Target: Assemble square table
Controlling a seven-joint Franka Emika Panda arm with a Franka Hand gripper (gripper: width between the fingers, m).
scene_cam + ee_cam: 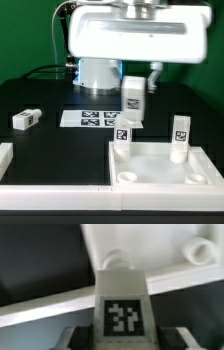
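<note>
**Four legs on show, one of them in the hand**

One leg is up off the desk (45,95). The hand (134,88) is closed on the held leg block (133,98) and carries it upright above the far edge of the square slab (160,168), with its black tag facing the exterior camera. The hand's white body is in plain view from that side.

The wrist camera shows the hold more plainly. The held leg block (122,303) sits between the two fingers (76,338) of the hand (122,339), tag in full view. Beyond it lies the square slab (150,241), with one round socket (116,260) just past the block's end and a second socket (196,251) further along the rim.

On the slab, the corner leg block (123,134) stands upright at the far corner on the exterior view's left, below the held one; I cannot tell whether the two touch. The right-hand leg block (180,138) stands upright toward the exterior view's right. The loose leg block (26,119) lies on its side on the desk, well apart on the exterior view's left. The marker board (96,118) lies flat between it and the slab. A white border bar (55,190) runs along the near edge.
</note>
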